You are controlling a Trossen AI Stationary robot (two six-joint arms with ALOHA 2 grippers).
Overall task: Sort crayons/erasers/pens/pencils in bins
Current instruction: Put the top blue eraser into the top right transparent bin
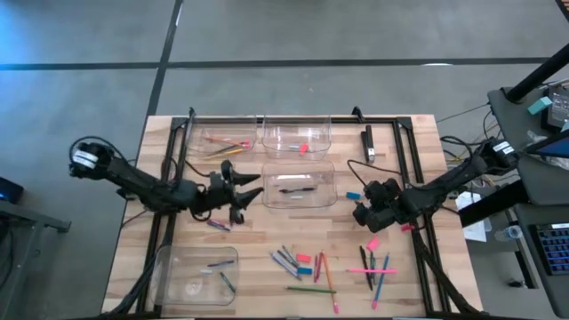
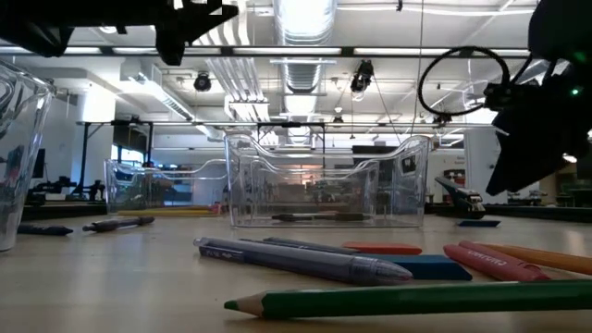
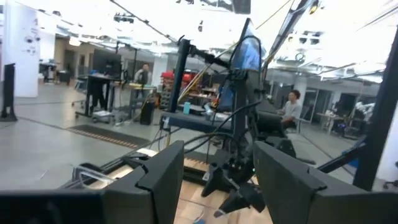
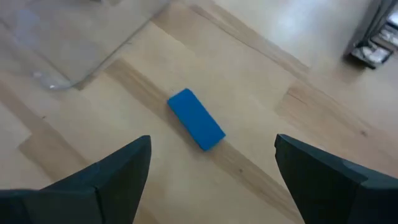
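Hovering over the wooden surface (image 1: 178,231), the right end effector (image 4: 211,165) has its fingers spread wide and empty, with a light blue eraser (image 4: 196,119) lying flat on the wood between them, just beside a clear bin (image 1: 299,184) that holds a dark pen (image 1: 298,189). The left end effector (image 1: 250,188) sits raised near that bin's other side, fingers parted with nothing between them. Loose pens, crayons and pencils (image 1: 307,264) lie scattered nearer the front edge.
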